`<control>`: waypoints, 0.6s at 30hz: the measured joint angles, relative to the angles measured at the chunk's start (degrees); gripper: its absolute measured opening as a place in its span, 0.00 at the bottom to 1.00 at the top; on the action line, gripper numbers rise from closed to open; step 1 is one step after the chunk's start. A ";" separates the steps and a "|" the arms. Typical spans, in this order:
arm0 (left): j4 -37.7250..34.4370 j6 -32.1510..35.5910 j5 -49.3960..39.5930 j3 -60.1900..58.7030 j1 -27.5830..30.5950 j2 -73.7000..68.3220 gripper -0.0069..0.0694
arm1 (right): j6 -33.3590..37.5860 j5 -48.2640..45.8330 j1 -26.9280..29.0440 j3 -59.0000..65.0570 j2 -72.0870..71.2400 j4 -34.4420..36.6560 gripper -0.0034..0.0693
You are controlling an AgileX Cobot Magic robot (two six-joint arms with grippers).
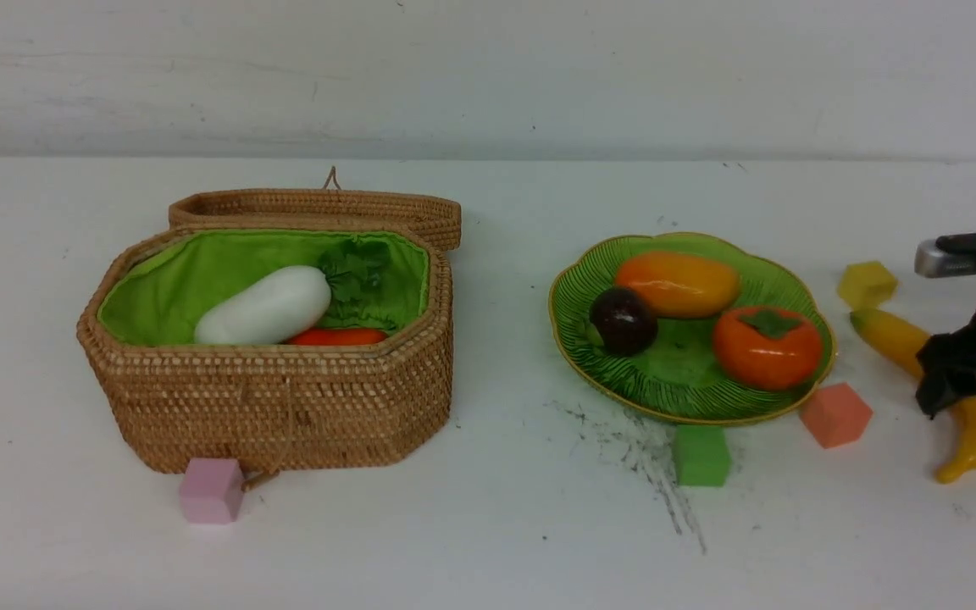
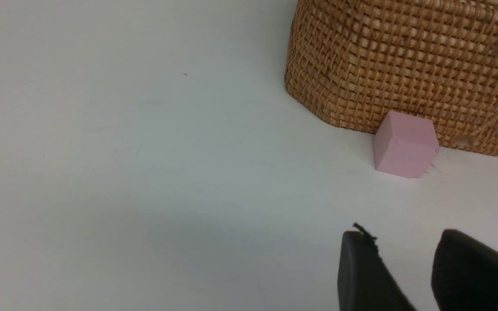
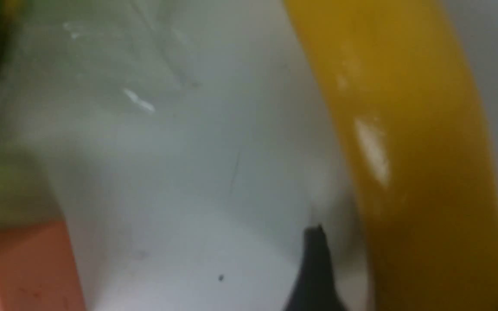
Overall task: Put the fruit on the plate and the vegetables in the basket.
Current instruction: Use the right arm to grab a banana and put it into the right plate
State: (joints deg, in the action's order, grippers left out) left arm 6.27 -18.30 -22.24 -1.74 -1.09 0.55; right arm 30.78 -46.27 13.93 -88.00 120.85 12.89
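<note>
The yellow banana [image 1: 975,424] lies on the table right of the green plate [image 1: 683,368]. My right gripper [image 1: 954,385] straddles its middle. In the right wrist view the banana [image 3: 409,151] fills the space between the jaws of the right gripper [image 3: 413,233]; one finger still stands apart from it, so the gripper is open. The mango [image 1: 679,284], mangosteen [image 1: 623,320] and persimmon [image 1: 768,347] rest on the plate. The wicker basket [image 1: 285,407], lid open, holds the white vegetable [image 1: 266,307] and the red-orange one [image 1: 337,336]. My left gripper [image 2: 404,235] hangs open and empty near the basket [image 2: 404,56].
Small cubes lie about: pink [image 1: 212,490] against the basket's front, green [image 1: 701,455] and salmon [image 1: 835,413] at the plate's near edge, yellow [image 1: 867,284] behind the banana. The salmon cube [image 3: 20,268] shows near the right gripper. Dark scuff marks streak the table in front of the plate.
</note>
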 joint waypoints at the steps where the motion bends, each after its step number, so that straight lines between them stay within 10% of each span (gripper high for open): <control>1: 0.00 0.00 0.00 0.00 0.00 0.00 0.40 | 0.28 -0.60 0.00 -0.20 0.08 0.24 0.63; 2: 0.00 0.00 0.00 0.00 0.00 0.00 0.40 | 0.54 -3.36 0.00 -1.16 0.13 0.29 0.47; 8: 0.00 0.00 0.00 0.00 0.00 0.00 0.40 | -2.61 -10.36 -0.31 -8.84 -4.31 3.63 0.50; 18: 0.00 0.00 0.00 0.00 0.00 0.00 0.40 | 14.77 -9.02 -11.56 -15.51 -10.41 24.56 0.50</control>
State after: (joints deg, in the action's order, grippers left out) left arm 6.27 -18.30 -22.24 -1.74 -1.09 0.55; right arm 45.56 -55.29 2.37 -103.52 110.44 37.45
